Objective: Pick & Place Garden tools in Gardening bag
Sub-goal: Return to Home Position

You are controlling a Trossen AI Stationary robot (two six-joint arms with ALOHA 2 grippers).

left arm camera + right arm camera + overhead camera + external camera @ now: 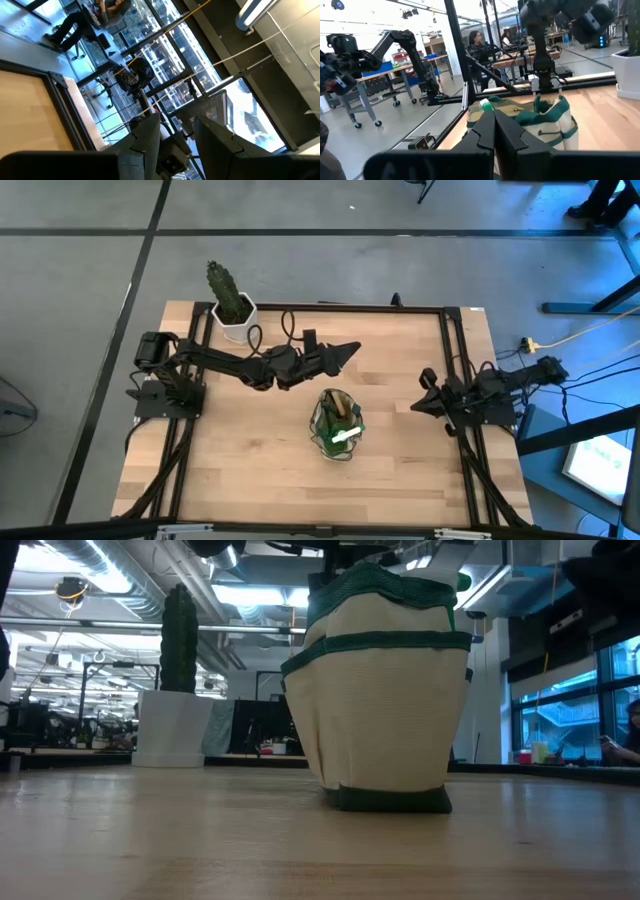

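The gardening bag point(337, 425) stands upright on its base in the middle of the table. It is khaki with green trim, and also shows in the low view point(385, 690) and the right wrist view point(540, 120). A green spray bottle with a white nozzle point(343, 436) sticks out of its top, and its cap shows in the right wrist view point(485, 105). The other tools are not plainly seen. My left gripper point(350, 350) hovers beyond the bag's far side, open and empty point(177, 137). My right gripper point(418, 406) waits to the bag's right, shut and empty point(494, 127).
A cactus in a white pot point(232, 305) stands at the table's far left corner, and shows in the low view point(175, 720). Dark rails point(455, 360) run along the table's sides. Bare wood lies near the front edge point(300, 490). People sit in the room beyond the table point(477, 45).
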